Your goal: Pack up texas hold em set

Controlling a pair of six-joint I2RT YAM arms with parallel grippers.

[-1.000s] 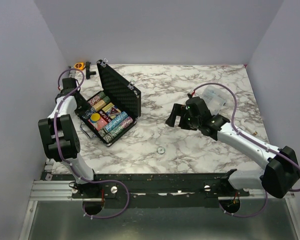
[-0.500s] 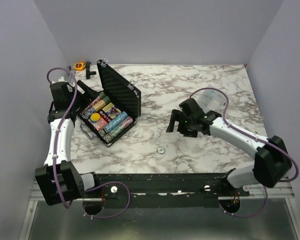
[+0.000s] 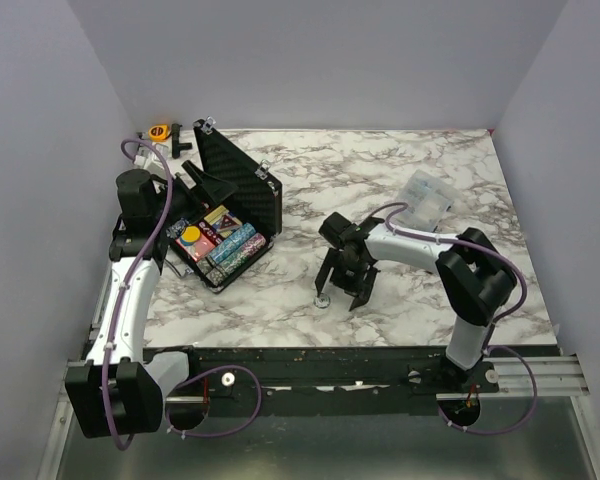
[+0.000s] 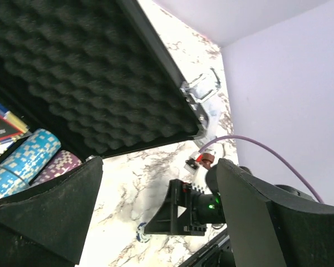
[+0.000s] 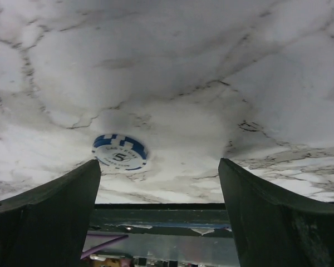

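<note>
Watching the case (image 3: pixel 235 180) lying open on the worktop (image 3: pixel 430 290), lid standing up, chip rows and card decks showing inside. Catching the left hand (image 4: pixel 156 167) hanging over the case's tray, facing the foam lid, fingers spread, gripping nothing. Spotting the right hand (image 5: pixel 158 164) well right of the case, pointing down at the worktop, likewise released and empty. Noting a small stack of blue-and-white chips (image 5: pixel 119 151) lying flat outside the case, right by one fingertip of that hand.
</note>
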